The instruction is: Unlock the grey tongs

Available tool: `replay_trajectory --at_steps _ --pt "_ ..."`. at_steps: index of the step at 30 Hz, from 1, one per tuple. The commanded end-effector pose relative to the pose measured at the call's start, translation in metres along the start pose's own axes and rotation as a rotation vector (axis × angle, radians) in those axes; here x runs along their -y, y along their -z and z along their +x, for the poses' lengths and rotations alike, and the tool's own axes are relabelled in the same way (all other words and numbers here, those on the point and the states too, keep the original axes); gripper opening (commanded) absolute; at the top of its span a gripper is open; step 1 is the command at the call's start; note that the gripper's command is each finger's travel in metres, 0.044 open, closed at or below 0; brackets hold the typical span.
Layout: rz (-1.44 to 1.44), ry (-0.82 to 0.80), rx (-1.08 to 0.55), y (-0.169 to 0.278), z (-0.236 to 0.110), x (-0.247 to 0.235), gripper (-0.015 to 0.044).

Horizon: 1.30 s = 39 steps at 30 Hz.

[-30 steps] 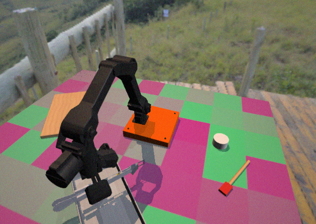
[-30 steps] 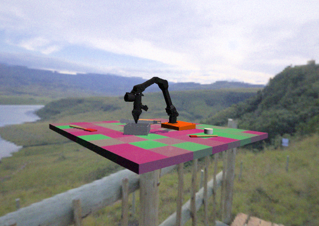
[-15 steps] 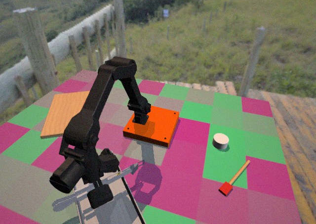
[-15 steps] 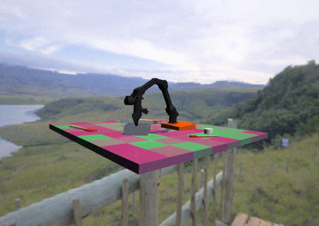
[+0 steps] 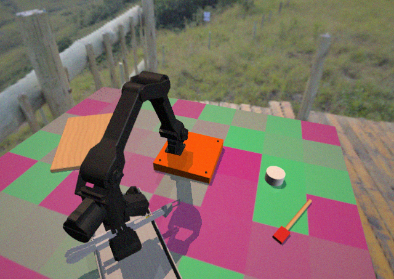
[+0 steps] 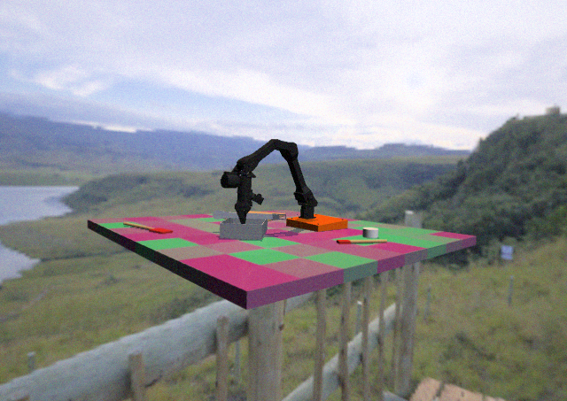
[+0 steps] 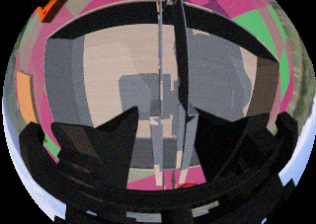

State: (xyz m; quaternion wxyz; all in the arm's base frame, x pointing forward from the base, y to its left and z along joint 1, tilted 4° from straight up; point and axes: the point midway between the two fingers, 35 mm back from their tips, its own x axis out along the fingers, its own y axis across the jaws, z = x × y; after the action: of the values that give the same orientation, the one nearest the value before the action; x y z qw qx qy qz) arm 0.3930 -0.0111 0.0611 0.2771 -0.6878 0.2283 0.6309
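From my top view the roasting tin point(image 5: 165, 244) runs off the 6 o'clock edge. The arm covers the mid-span of the grey tongs point(image 5: 152, 215), hiding finger contact. In the exterior view the gripper point(image 6: 241, 220) is too small to judge.
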Motion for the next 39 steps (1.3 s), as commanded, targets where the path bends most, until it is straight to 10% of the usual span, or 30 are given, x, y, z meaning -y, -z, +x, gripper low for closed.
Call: replay_trajectory --at_steps 1,15,22,39 --pt "0.0 0.001 -0.001 0.0 -0.001 0.0 0.0125" --pt "0.0 0.001 -0.001 0.0 -0.001 0.0 0.0032" --pt "0.0 0.0 -0.002 0.001 -0.009 0.001 -0.015" --pt "0.035 -0.006 0.004 0.001 -0.044 -0.001 -0.015"
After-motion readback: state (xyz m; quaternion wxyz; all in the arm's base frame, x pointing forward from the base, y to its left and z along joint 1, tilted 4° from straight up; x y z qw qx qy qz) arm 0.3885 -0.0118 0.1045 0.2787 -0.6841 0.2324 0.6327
